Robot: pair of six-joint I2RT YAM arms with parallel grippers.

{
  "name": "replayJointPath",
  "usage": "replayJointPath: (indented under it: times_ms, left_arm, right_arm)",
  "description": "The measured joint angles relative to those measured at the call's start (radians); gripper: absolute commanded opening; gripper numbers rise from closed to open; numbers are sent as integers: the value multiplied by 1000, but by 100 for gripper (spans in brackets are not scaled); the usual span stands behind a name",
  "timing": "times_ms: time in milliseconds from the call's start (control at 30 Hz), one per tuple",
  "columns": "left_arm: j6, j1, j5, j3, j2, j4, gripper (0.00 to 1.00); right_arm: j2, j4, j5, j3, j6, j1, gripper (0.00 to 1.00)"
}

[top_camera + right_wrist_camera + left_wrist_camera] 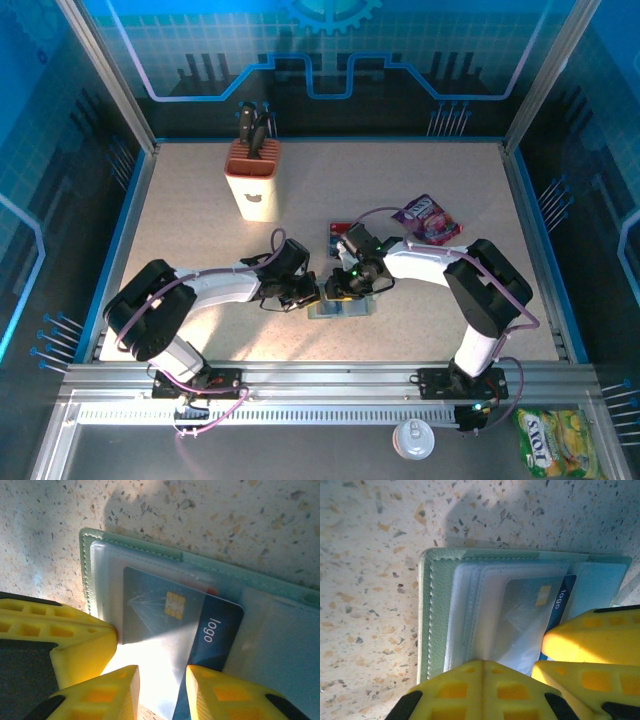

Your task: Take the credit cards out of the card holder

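The card holder (341,309) lies open on the table near the front, grey-green with clear sleeves (437,625) (150,552). A blue credit card (215,630) with a gold chip and the word "logo" sticks partly out of a sleeve. My left gripper (482,662) is shut, its tips pressed on the sleeve's edge (305,293). My right gripper (161,680) is open, its fingers standing either side of the sleeve and the card's lower edge (347,286). Another credit card (337,237) lies loose on the table behind the right arm.
A tan knife block (253,178) stands at the back left. A purple snack packet (428,220) lies at the right, beyond the right arm. The right gripper's yellow fingers (590,640) crowd the holder's right side in the left wrist view.
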Motion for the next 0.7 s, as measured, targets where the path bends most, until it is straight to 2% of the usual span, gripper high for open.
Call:
replayJointPath:
  times_ms: [700]
  left_arm:
    - [1, 5, -15, 2, -20, -46, 1]
  right_arm:
    - [-34, -28, 18, 7, -4, 0, 33]
